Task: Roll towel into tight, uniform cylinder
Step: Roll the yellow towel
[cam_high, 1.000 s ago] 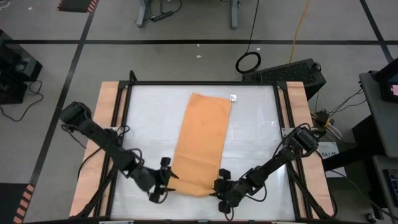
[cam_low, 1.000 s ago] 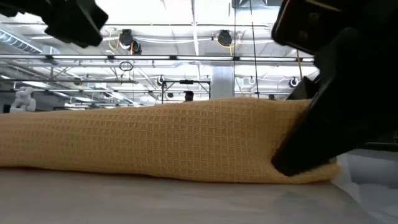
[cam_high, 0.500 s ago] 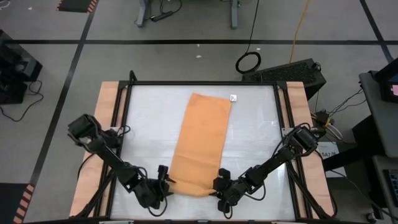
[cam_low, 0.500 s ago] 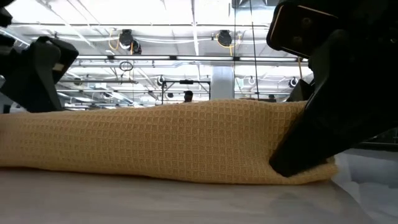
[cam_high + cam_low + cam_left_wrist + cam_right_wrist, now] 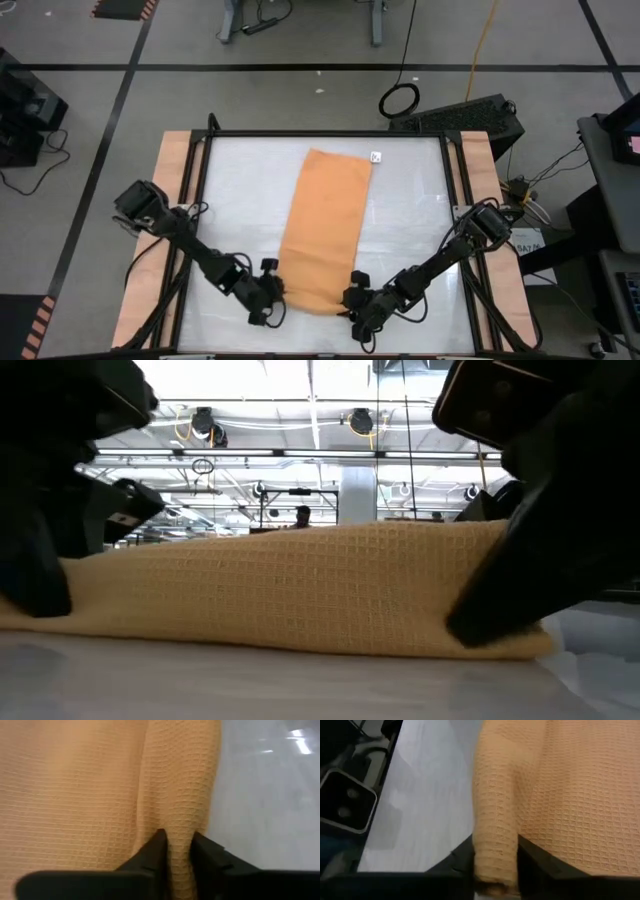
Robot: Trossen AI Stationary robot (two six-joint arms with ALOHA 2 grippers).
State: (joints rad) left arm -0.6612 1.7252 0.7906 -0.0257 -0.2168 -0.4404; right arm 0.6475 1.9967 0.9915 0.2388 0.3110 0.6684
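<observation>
The left gripper (image 5: pixel 272 303) is clamped on the rolled near end of the towel (image 5: pixel 322 230) by the counter's near edge; the right gripper (image 5: pixel 351 300) pinches the same fold. Only a first turn is rolled (barely a start) — most of the cloth lies flat toward the far edge.

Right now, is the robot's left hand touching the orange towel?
Touching. The left wrist view shows the left gripper with its fingers pinching a fold of the towel between them, cloth pressed against both.
</observation>
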